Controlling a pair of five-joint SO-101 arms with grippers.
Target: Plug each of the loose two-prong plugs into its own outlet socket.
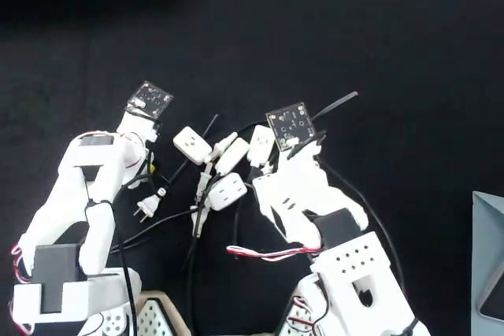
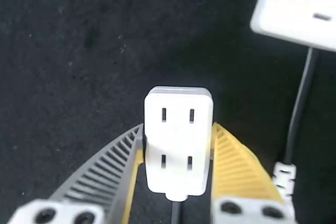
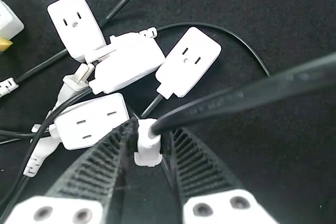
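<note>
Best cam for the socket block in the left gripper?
Left wrist view: the socket block faces the camera, all four slots clear, clamped in the left gripper. In the high view the left arm's wrist covers it. The right wrist view catches just a white corner at its edge.

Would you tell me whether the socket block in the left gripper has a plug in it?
Empty: both pairs of slots on the socket block show open and dark, with no prongs in them.

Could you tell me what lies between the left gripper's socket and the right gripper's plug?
In the high view, loose white sockets and black cords lie between the held socket and held plug.
</note>
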